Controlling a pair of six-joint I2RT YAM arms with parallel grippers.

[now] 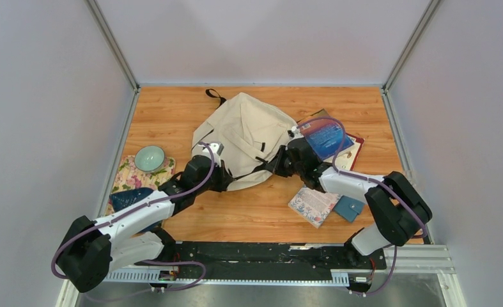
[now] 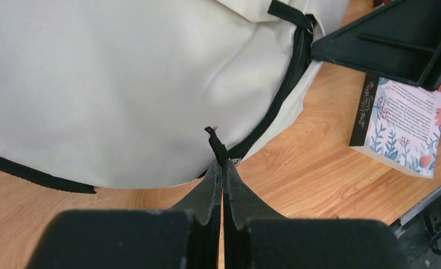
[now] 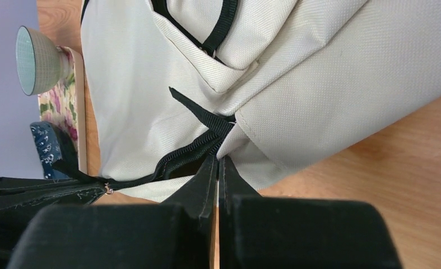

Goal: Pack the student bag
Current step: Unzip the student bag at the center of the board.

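**Both claws closed on the bag's zipper line**

The student bag lies on the desk directly ahead of both claws, its near edge between them. The left claw is pinched tight on a black zipper pull at that edge. The right claw is closed narrow, its tips against the bag's fabric where the zipper ends; whether it grips cloth I cannot tell. A flowered book lies on the near side and to the right of the right claw. A pale green bowl sits on a flowered mat, left of the left claw.
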